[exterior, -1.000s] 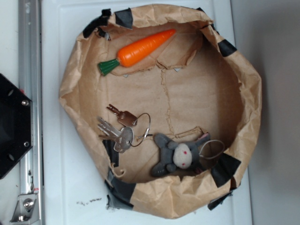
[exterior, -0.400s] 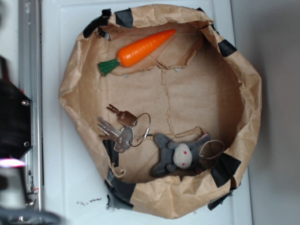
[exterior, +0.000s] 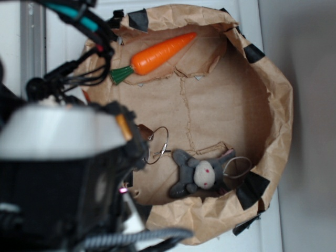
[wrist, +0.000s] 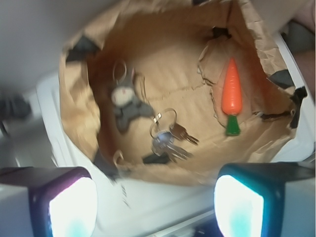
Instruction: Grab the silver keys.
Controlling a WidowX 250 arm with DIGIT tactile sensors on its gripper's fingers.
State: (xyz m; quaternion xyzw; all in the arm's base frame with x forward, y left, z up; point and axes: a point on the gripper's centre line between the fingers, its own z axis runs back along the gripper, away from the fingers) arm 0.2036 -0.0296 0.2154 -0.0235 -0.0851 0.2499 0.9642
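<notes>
Metal silver keys lie in the paper bag just beside the grey bunny, straight ahead of the released, empty pincer, blades pointing toward the carrot.

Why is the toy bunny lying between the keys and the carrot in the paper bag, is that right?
Not quite. The keys are the ones in the middle: the bunny lies on one side of them and the carrot on the other, all inside the paper bag. The wrist view shows it; in the exterior view the arm covers most of the keys.
</notes>
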